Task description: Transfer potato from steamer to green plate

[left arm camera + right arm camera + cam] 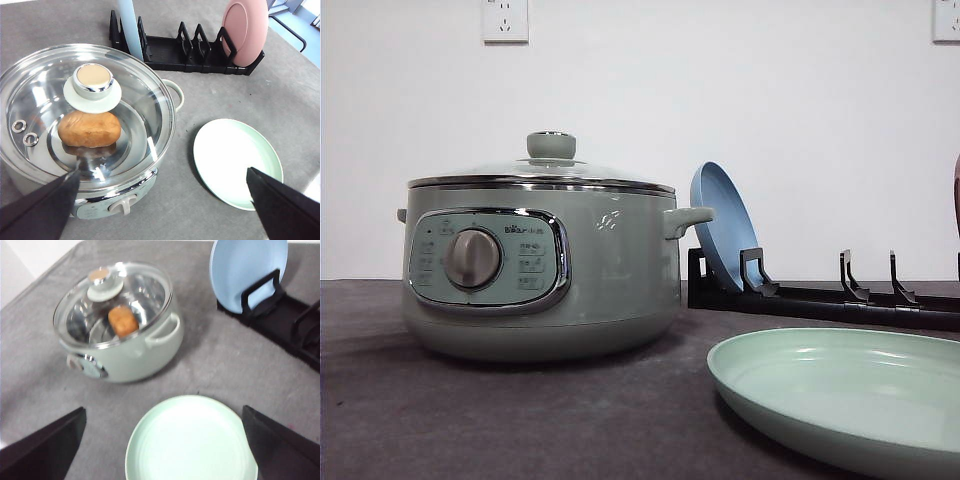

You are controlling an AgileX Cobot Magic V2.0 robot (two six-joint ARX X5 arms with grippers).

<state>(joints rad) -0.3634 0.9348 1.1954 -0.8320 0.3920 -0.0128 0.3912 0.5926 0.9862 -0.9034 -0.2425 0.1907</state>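
Left hand (160,200): both dark fingers spread wide apart, nothing between them; hovers above the steamer's front edge, touching nothing.

Right hand (162,450): fingers likewise spread wide, empty; hangs over the green plate, clear of it.

Steamer (540,270): pale sage-green pot, upright on the bench (520,420), control panel and silver dial (472,259) facing the front camera. In the front view it stands at about 9 o'clock from the green plate, near it but apart.

Glass lid (85,110): seated squarely on the steamer rim, green knob (93,82) on top. Not yet lifted.

Potato (89,129): orange-brown oval lump, lying on its side inside the steamer, seen through the lid, just beside the knob's footprint and close to centre.

Green plate (840,395): mint, shallow, flat on the bench, nothing on it. In the left wrist view it lies at about 4 o'clock from the steamer, with a gap of bare bench between.

Dish rack (185,52): black, at about 12 o'clock beyond the plate in the front view. Holds a blue plate (722,225) on edge, leaning close to the steamer's side handle (685,218); a pink plate (245,30) stands at the rack's other end.

Status of task: nothing accomplished so far by the look of it. Outstanding, by estimate: remove and park the lid, grasp the potato, carry it across, set it on the green plate.
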